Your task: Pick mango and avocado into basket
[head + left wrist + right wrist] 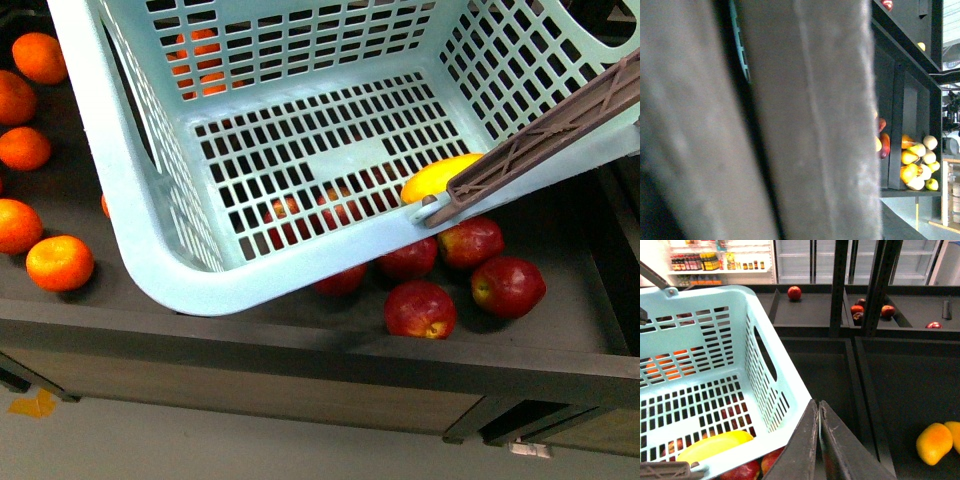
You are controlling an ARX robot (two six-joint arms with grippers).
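Basket (290, 272) sits tilted in the front view, close to the camera, above a dark shelf (300, 345). It is light turquoise with slotted sides and floor. Its brown handle (560, 125) runs across the near right corner. The mango (440, 176) is inside the basket, a smooth yellow oval lying on the slotted floor in that same corner, just beside the handle's pivot and partly hidden behind the rim. Red apples (420, 308) lie on the shelf below the basket, some showing through the floor slots. Oranges (60, 262) lie on the shelf to the left, clear of the basket, with more visible through its far wall. In the right wrist view the right gripper (818, 407) hangs outside the basket, near its corner. Its two dark fingers are pressed almost together, with only a thin seam between them and nothing held. The same view shows a yellow-orange fruit (934, 442) on a dark shelf, well apart from the basket. The left wrist view is mostly filled by blurred grey-brown surfaces close to the lens, with a sliver of turquoise grid (740, 45) at the edge. The stance of the left gripper's jaws cannot be told from it.
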